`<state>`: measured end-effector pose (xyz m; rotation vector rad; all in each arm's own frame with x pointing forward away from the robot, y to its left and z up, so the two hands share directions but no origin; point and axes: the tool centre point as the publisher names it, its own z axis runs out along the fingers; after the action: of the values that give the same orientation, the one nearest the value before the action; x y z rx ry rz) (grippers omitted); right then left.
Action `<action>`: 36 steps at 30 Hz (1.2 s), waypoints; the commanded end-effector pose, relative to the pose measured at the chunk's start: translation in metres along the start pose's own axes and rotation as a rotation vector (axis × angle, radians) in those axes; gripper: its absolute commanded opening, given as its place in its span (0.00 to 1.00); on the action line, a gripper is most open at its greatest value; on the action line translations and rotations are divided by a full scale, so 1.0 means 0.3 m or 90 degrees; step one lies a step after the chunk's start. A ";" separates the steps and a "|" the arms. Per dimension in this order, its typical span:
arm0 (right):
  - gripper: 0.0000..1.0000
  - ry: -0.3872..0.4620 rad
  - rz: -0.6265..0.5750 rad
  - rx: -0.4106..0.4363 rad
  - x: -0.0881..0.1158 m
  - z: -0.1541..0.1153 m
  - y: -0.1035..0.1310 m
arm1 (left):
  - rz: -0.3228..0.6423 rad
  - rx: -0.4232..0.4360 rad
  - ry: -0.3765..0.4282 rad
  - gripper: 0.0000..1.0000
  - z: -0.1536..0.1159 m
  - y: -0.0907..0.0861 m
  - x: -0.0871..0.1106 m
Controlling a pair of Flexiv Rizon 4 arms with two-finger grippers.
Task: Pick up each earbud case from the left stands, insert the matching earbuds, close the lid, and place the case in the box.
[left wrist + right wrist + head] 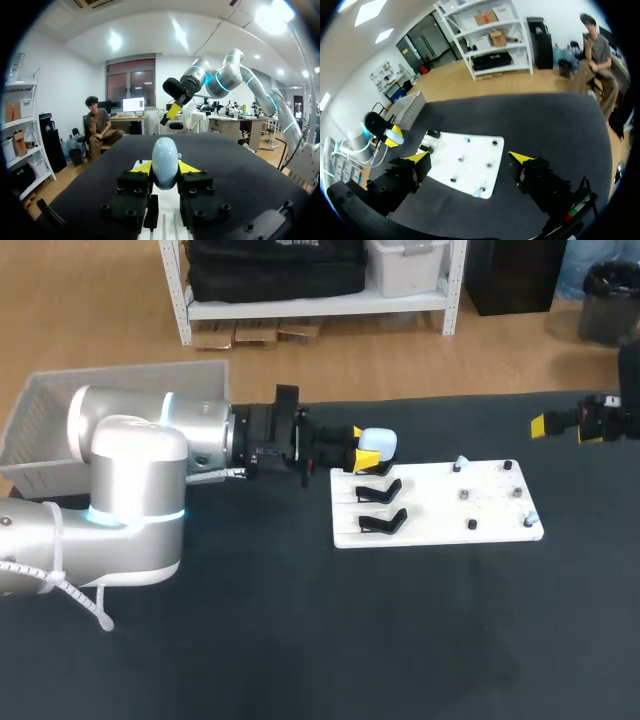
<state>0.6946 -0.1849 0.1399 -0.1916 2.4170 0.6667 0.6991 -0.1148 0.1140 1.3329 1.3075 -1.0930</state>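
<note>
The left pincer (366, 454) is clamped on the pale blue earbud case (381, 442), at the far left corner of the white board (440, 508); three black stands (381, 522) sit on the board's left side, near the case; the right pincer (469, 159) hangs with fingers wide apart, well right of the board; the box (40, 425) stands well left of the board.
</note>
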 end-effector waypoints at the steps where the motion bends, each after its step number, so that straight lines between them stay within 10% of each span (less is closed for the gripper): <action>1: 1.00 0.010 0.003 -0.025 0.000 -0.004 0.003 | 0.005 -0.005 -0.020 0.00 0.025 -0.017 0.016; 36: 1.00 0.032 -0.083 -0.088 0.170 -0.019 0.394 | 0.035 0.028 -0.085 0.00 0.099 -0.009 0.015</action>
<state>0.6181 -0.0899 0.1622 -0.4302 2.3745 0.8080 0.6960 -0.1416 0.1091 1.3082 1.1579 -1.1562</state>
